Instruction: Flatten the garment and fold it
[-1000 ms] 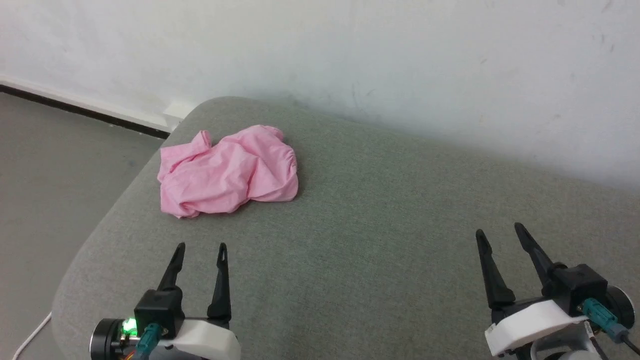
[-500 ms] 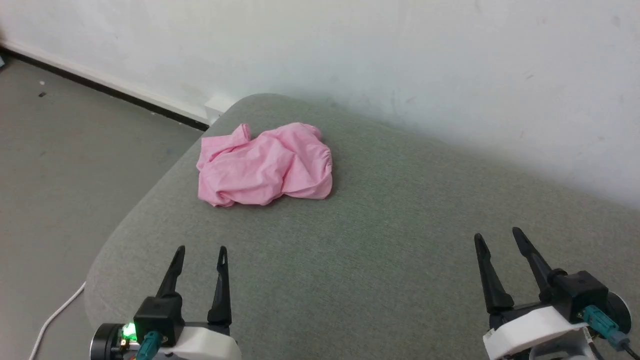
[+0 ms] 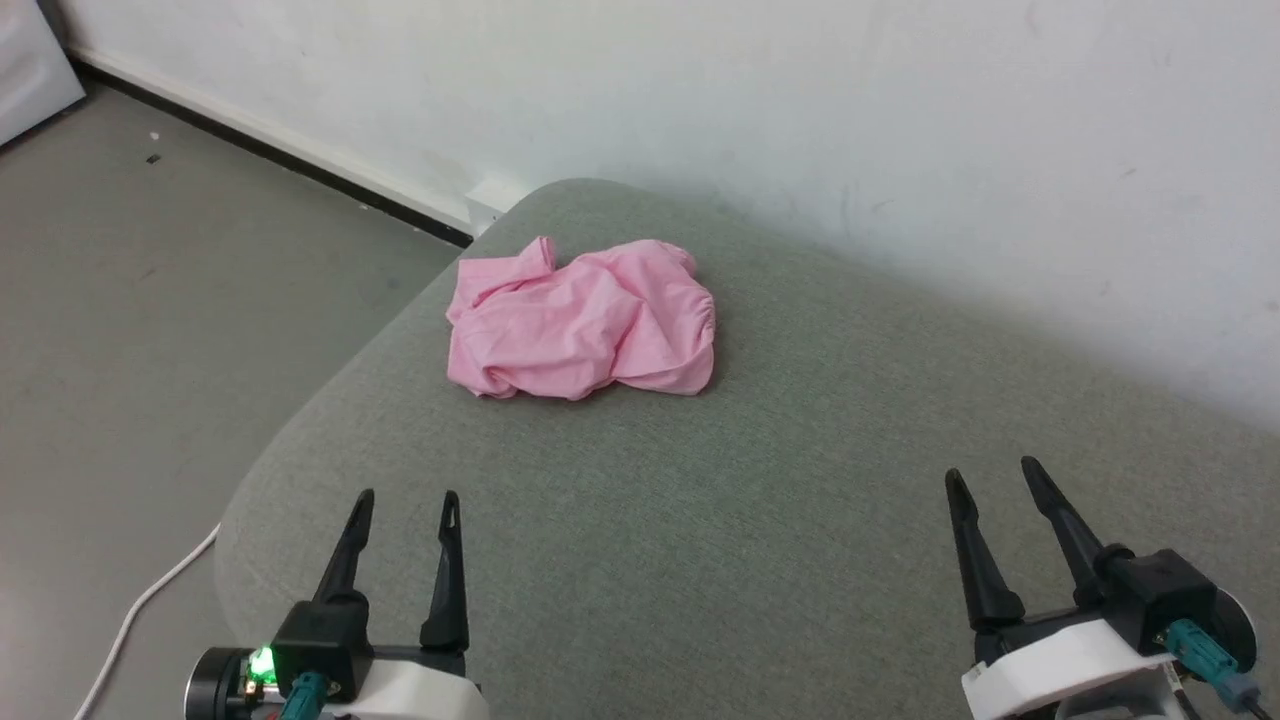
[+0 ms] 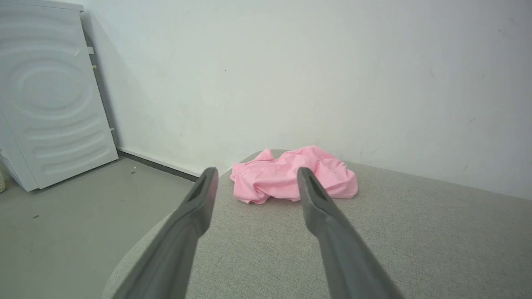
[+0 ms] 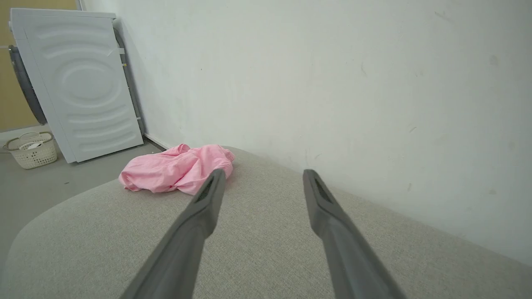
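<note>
- The left gripper [image 3: 408, 494] hangs at the near left, over the near part of the grey cushion [image 3: 700, 540]. Its two dark fingers stand apart and hold nothing. A small green light [image 3: 262, 661] glows on its base.
- The right gripper [image 3: 990, 468] hangs at the near right over the same cushion. Its fingers are also spread and empty (they lean a little toward the left).
- A white cable [image 3: 140, 610] lies on the floor [image 3: 150, 300] at the near left, just beside the cushion's edge.
- The cushion has a woven grey cover and a rounded corner at the far left.
- The garment [image 3: 585, 320] lies on the far left part of the cushion, near that rounded corner. It is pink and crumpled into a low heap with many wrinkles, not flat and not folded. A gathered edge shows on its right side.
- The garment is well apart from both grippers, and it is nearer to the left one than to the right one. Neither gripper touches it.
- Behind the cushion stands a white wall [image 3: 800, 120], with a dark strip [image 3: 300, 170] along its foot where it meets the grey floor.
- Far to the left a white appliance [image 4: 54, 104] stands against the wall, and a pale basket [image 5: 31, 149] sits on the floor beside it.
</note>
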Available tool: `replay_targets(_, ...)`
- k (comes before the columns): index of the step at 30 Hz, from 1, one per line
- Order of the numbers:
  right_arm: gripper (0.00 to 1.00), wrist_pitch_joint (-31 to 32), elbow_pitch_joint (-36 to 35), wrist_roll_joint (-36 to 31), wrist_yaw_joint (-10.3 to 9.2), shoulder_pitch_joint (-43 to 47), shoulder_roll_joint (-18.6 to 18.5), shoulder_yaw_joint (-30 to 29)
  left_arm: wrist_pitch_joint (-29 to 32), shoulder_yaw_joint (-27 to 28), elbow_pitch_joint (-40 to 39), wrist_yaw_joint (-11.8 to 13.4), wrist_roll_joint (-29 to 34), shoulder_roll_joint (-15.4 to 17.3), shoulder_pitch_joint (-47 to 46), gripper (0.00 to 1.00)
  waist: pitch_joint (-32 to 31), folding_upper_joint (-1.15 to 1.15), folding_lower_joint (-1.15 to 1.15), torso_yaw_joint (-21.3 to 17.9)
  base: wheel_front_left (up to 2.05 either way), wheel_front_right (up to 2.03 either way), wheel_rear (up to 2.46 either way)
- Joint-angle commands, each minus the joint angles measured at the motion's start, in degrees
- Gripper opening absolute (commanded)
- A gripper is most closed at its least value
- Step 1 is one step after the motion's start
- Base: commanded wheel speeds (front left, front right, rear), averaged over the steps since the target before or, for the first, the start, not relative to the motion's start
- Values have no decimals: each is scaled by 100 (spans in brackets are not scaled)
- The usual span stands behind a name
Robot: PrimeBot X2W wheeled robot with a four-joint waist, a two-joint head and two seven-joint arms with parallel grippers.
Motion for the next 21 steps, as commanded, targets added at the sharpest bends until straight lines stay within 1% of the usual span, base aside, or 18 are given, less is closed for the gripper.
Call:
replay_targets(1,100,-70,17,68,-9,72,18,1,-62,-35,-44,52,-13,-17,92,100,0,0,0,77,0,0,0)
replay_targets(21,100,-309,64,159,-12,92,22,22,-302,-200,-130,178,-69,-26,165,100,75,0,0,571,0,0,0)
